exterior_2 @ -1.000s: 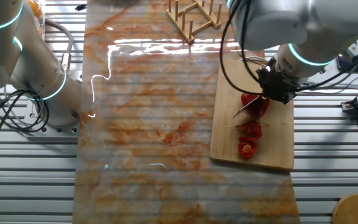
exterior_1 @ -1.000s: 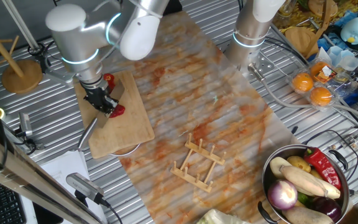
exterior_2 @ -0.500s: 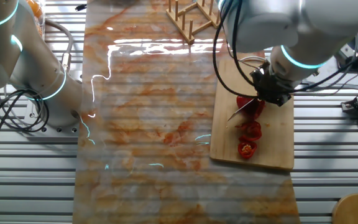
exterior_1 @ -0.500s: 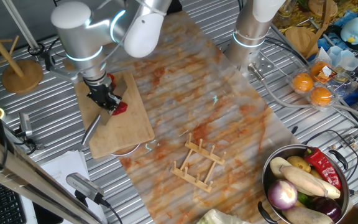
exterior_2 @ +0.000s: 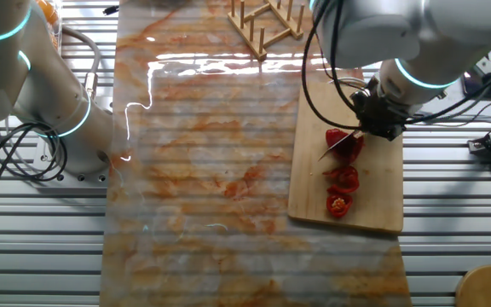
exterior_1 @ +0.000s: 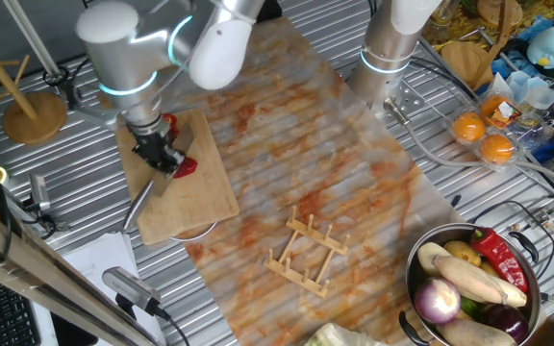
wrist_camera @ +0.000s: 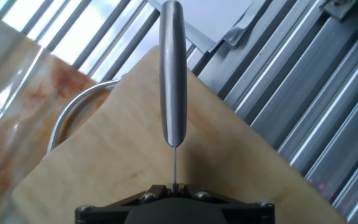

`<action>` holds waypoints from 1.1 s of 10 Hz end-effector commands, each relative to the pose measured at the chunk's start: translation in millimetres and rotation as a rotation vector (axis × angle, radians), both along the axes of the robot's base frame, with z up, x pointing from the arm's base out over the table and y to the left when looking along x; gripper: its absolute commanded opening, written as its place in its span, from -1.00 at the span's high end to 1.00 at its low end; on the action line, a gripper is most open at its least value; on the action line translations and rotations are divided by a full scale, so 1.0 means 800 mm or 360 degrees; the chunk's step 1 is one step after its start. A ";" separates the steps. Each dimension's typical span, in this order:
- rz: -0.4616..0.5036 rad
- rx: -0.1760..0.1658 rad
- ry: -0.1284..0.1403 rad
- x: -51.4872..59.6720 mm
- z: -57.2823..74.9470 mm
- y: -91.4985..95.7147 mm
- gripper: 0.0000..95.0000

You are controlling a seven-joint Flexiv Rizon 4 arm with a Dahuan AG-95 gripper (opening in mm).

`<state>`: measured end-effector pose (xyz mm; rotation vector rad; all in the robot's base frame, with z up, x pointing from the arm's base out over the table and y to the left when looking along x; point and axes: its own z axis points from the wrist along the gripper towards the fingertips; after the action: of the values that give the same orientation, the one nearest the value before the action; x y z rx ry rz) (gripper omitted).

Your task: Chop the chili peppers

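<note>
My arm [exterior_1: 152, 43] over the board [exterior_2: 348, 162]; my gripper [exterior_2: 380, 119] clamps the knife [wrist_camera: 172, 74], blade across the top pepper piece; the peppers [exterior_2: 342, 179], red chunks, lie on the board

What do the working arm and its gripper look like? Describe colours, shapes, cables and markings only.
The arm is silver-grey with rounded, bulbous joints and glowing cyan rings at the joints. Black cables loop beside its wrist. The gripper is small, black and blocky; no lettering is legible.
</note>
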<state>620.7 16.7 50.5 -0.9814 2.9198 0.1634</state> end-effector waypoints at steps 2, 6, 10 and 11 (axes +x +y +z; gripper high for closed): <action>0.0021 -0.0006 -0.0009 0.005 -0.042 0.007 1.00; 0.0028 -0.0006 0.0025 0.002 -0.014 0.002 1.00; 0.0048 0.0021 0.0024 -0.018 0.045 -0.014 1.00; 0.0050 0.0032 0.0009 -0.024 0.045 -0.016 1.00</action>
<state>598.4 4.2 92.6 -1.0358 2.9067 0.2200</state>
